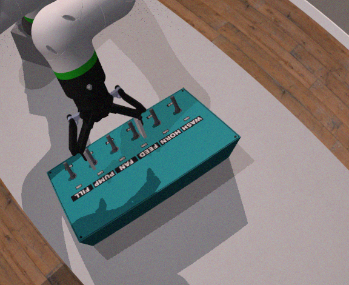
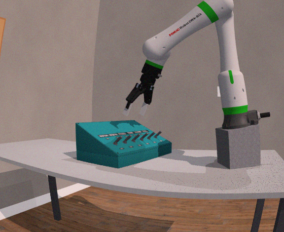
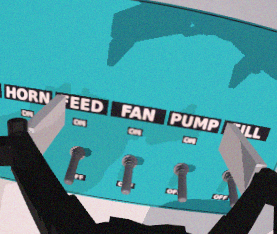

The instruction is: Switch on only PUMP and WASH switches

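Console (image 2: 97, 149) on counter (image 2: 161, 179), left of arm pedestal (image 2: 251, 159) in exterior view. Six switches in a row, top view left to right: FILL, PUMP (image 1: 89, 159), FAN, FEED, HORN, WASH (image 1: 175, 105). Gripper (image 2: 135, 110) above console, well apart, fingers spread wide.

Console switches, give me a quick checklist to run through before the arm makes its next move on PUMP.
1. Gripper open and holding nothing: ok.
2. Gripper above the console, not touching it: ok in the exterior view.
3. PUMP switch lever on its OFF side: ok; it is not yet thrown.
4. WASH switch not yet thrown: ok; its lever leans like the other five.
5. One fingertip lined up with PUMP alone: not ok; the wide fingers straddle PUMP, FAN and FEED.
6. Console flat on the table: ok.
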Tool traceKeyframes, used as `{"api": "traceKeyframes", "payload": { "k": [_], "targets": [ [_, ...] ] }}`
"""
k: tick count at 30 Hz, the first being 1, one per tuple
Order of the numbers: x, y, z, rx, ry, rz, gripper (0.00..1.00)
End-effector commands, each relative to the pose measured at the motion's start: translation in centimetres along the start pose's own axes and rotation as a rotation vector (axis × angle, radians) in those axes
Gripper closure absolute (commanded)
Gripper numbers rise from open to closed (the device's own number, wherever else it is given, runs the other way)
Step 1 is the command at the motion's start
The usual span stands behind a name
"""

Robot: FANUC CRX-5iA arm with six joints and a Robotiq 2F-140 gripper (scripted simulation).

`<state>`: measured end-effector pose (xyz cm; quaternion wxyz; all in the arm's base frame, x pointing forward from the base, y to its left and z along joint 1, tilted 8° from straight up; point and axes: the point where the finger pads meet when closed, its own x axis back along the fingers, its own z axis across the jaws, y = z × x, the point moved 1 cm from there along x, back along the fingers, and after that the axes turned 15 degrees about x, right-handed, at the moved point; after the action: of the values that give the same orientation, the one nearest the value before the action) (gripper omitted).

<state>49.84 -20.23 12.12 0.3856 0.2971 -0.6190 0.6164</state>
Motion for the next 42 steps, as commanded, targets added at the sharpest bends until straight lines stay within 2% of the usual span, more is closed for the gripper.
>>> {"api": "traceKeyframes", "payload": {
  "k": [1, 22, 42],
  "targets": [
    [0.0, 0.1, 0.5, 0.0, 0.0, 0.0, 0.0],
    [0.0, 1.6, 6.1, 0.0, 0.0, 0.0, 0.0],
    [0.0, 1.7, 6.5, 0.0, 0.0, 0.0, 0.0]
  ]
}}
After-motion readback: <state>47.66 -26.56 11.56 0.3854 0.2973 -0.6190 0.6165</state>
